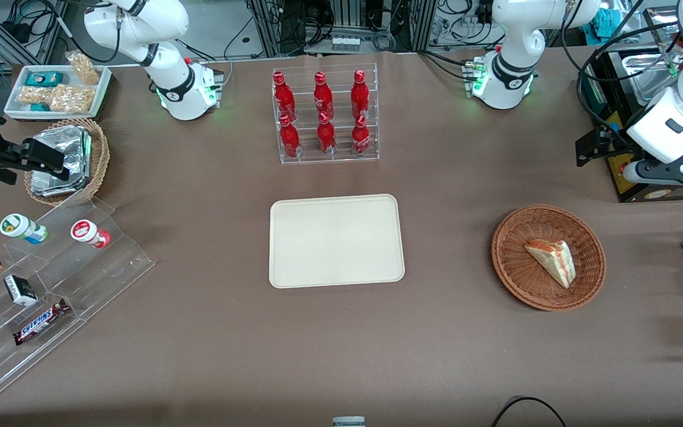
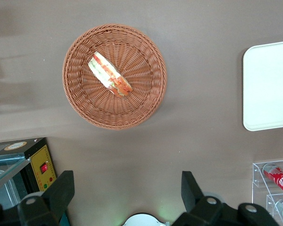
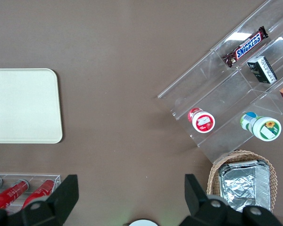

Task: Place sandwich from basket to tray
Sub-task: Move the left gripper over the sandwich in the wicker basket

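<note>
Hanging high above the brown surface point(image 1: 211, 332), the pincer point(image 2: 127, 190) is released, its two dark fingers point(image 2: 61, 188) spread wide apart with nothing between them. It sits up at the working arm's end of the surface, farther from the front camera than the basket point(image 1: 590, 237) and well apart from it. Below the pincer and nearer to the front camera, the round wicker basket point(image 2: 85, 108) rests on the surface, and the sandwich point(image 1: 552, 261) lies inside it, a little off the centre. The sandwich point(image 2: 109, 75) is a pale wedge lying on its side, its red-orange and green layers showing along the cut edge. Nothing touches it.

From the pincer, the tray point(image 1: 335, 240) lies well away toward the parked arm's end, flat on the surface near the middle, bare cream with a low rim; its rounded corner point(image 2: 269, 84) shows in the left wrist view too. A clear rack of red bottles point(image 1: 325, 115) stands just farther from the front camera than the tray, near the pincer's own depth.
</note>
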